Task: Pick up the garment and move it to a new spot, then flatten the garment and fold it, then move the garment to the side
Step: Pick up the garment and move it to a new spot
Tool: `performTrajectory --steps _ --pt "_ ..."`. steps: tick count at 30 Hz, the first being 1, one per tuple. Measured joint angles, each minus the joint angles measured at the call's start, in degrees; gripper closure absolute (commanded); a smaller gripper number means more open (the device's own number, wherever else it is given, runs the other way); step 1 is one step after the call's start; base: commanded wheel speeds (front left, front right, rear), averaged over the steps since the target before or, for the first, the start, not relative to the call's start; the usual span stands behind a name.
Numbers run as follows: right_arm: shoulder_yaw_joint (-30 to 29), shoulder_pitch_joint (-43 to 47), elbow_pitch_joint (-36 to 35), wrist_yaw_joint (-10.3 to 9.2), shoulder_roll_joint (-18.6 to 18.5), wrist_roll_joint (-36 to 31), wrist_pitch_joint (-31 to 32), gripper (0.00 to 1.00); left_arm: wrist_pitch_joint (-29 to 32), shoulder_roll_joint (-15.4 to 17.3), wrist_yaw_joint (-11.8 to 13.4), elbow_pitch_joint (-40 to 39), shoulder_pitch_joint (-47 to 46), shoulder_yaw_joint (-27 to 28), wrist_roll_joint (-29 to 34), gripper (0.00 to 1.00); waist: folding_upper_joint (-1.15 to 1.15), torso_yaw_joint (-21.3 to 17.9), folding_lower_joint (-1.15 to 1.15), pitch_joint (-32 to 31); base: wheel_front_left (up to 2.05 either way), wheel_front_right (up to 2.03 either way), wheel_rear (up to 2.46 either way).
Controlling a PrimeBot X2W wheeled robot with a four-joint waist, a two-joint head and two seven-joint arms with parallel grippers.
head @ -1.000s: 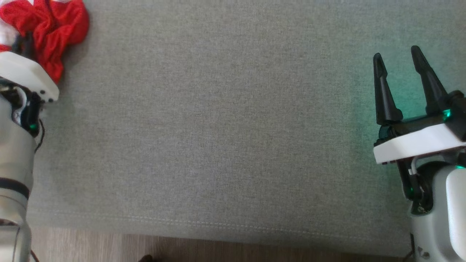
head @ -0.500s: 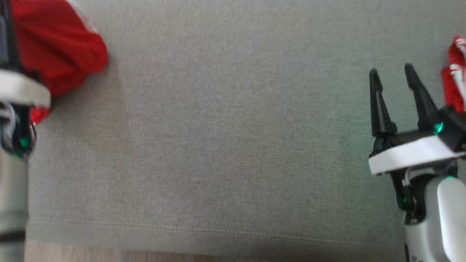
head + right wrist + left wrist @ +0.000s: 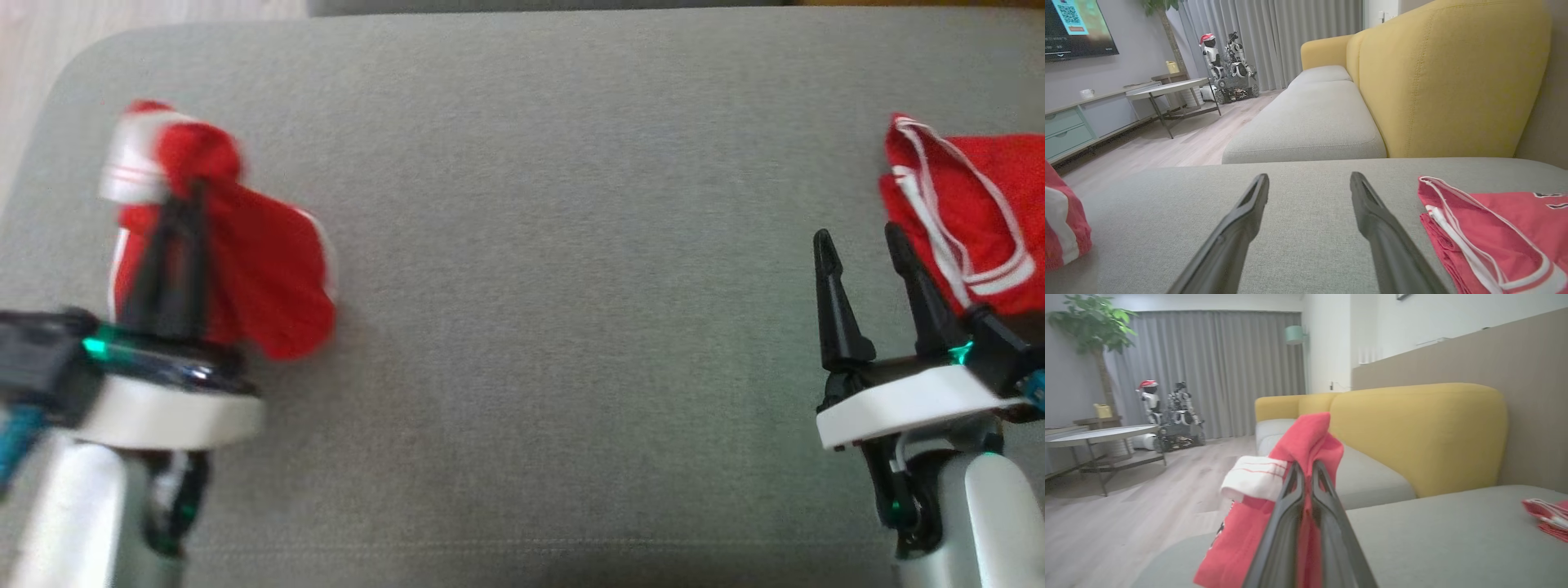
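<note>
A crumpled red garment [image 3: 261, 269] with white trim hangs from my left gripper [image 3: 192, 196], which is shut on it above the left end of the grey cushion [image 3: 555, 245]. In the left wrist view the red cloth [image 3: 1306, 437] bunches over the closed fingertips of the left gripper [image 3: 1306, 465], a white band drooping to the left. My right gripper [image 3: 857, 241] stands open and holds nothing over the cushion's right side. The right wrist view shows its fingers [image 3: 1249, 208] spread wide and the held garment [image 3: 1061, 220] at the left edge.
A second red garment [image 3: 980, 212] with white stripes lies flat at the cushion's right end, just right of my right gripper, and shows as red cloth [image 3: 1502, 228] in the right wrist view. A yellow sofa back [image 3: 1445, 73] rises behind. Wooden floor [image 3: 33, 49] lies past the cushion's left corner.
The head camera has tilted up, bringing the cushion's far edge and the second garment into view. My left gripper has lifted the red garment and carried it inward to the right.
</note>
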Motion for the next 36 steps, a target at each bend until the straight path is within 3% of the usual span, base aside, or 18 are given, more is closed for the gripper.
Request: performTrajectory --steps 8,19,21,29,30,32,33,36 --pt "1.86 -0.07 -0.02 0.01 0.14 1.30 -0.02 0.00 2.27 -3.16 -1.60 1.54 -1.42 -9.25 0.97 1.00 0.00 -4.70 0.00 -0.03 0.00 0.00 0.00" --pt "3.14 -0.53 0.92 0.00 0.14 3.10 -1.34 0.00 2.32 -8.79 -3.45 18.76 -12.39 -19.03 0.25 1.00 0.00 -12.14 0.00 2.49 0.00 0.00 0.00" --pt "3.42 -0.92 1.66 0.00 0.14 3.82 -2.13 0.00 2.15 -10.16 -3.66 24.91 -15.76 -22.02 -0.01 1.00 0.00 -13.80 0.00 3.93 0.00 0.00 0.00" --pt "4.76 -3.20 3.61 0.00 0.15 5.34 -4.31 0.00 1.86 -11.77 -3.70 37.53 -22.80 -27.92 -1.72 1.00 0.00 -17.43 0.00 6.97 0.00 0.00 0.00" --pt "4.97 -3.28 4.01 0.00 0.15 5.41 -4.49 0.00 1.92 -11.98 -3.70 39.06 -23.42 -28.78 -2.57 0.93 0.00 -17.90 0.00 7.24 0.00 0.00 0.00" --pt "5.28 -3.42 4.79 0.00 0.18 5.93 -4.86 0.00 2.50 -12.30 -3.70 41.83 -24.34 -30.45 -4.88 0.20 0.00 -18.75 0.00 7.61 0.00 0.00 0.00" --pt "5.31 -3.45 5.14 0.00 0.18 5.93 -5.06 0.00 2.55 -12.43 -3.71 42.86 -24.59 -31.26 -5.69 0.00 0.00 -19.07 0.00 7.67 0.00 0.00 0.00" --pt "5.30 -3.46 6.00 0.00 0.18 6.04 -5.36 0.00 2.58 -12.87 -4.05 44.77 -25.14 -32.11 -6.70 0.00 0.00 -19.39 0.00 7.16 0.00 0.00 0.00"
